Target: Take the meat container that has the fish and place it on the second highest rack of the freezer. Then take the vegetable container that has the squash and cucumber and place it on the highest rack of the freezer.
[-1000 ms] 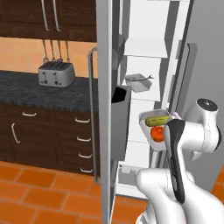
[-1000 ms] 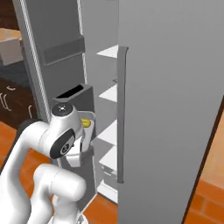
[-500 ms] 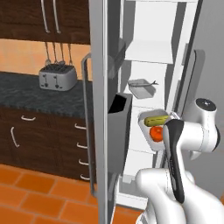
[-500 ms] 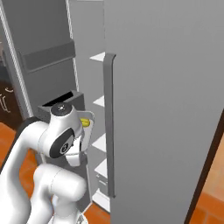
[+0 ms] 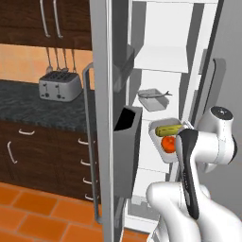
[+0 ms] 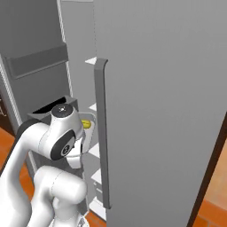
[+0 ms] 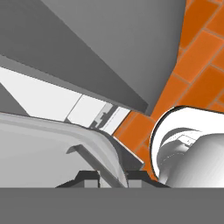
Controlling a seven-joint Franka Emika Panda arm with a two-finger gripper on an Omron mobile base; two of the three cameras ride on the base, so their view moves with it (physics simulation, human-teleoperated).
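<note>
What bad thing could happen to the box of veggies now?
The fingers pinch only the rim of the vegetable box, so it might tip and spill. The gap between the freezer doors looks narrow, so the box could bump one. The fish box already sits on a shelf it must pass.

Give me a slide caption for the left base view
End effector carries the vegetable container toward the open freezer; the fish container sits on a rack above it.
</note>
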